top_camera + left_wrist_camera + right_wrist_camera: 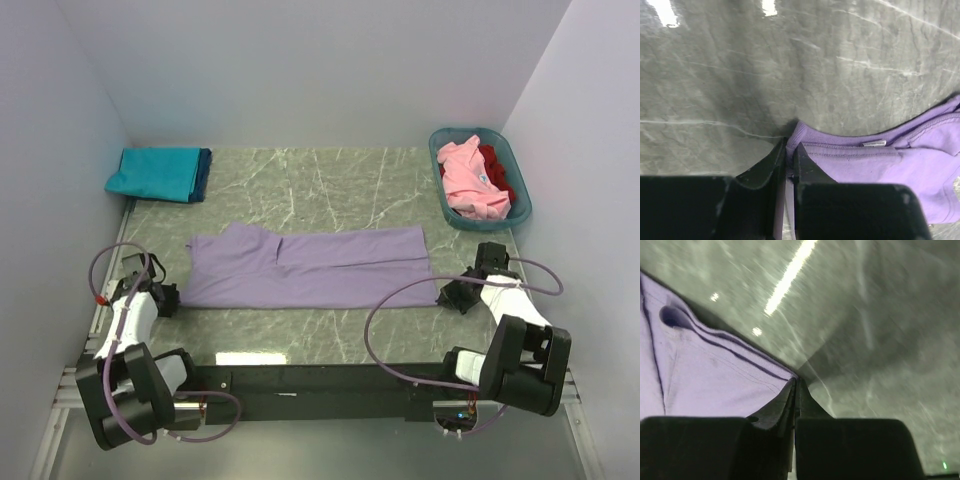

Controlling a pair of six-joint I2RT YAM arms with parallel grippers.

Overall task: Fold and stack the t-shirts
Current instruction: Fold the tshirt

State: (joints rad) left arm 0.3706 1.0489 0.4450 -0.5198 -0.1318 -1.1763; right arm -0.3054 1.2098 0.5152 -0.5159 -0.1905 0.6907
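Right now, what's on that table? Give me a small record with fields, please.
Being folded: lavender shirt, lying flat mid-table, partly folded
Left gripper: shut, pinching the shirt's near left corner
Right gripper: shut, pinching its near right corner
Folded pile: teal shirt with a dark blue shirt showing at its edge, far left corner
Waiting: pink shirt and red shirt, crumpled in the basket, far right

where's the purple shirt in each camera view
Top external: purple shirt spread flat across the middle of the table.
Left wrist: lower right, its corner pinched in the left gripper.
Right wrist: left half, its corner pinched in the right gripper.
Shared landmark: the green marbled table surface, seen in all three.
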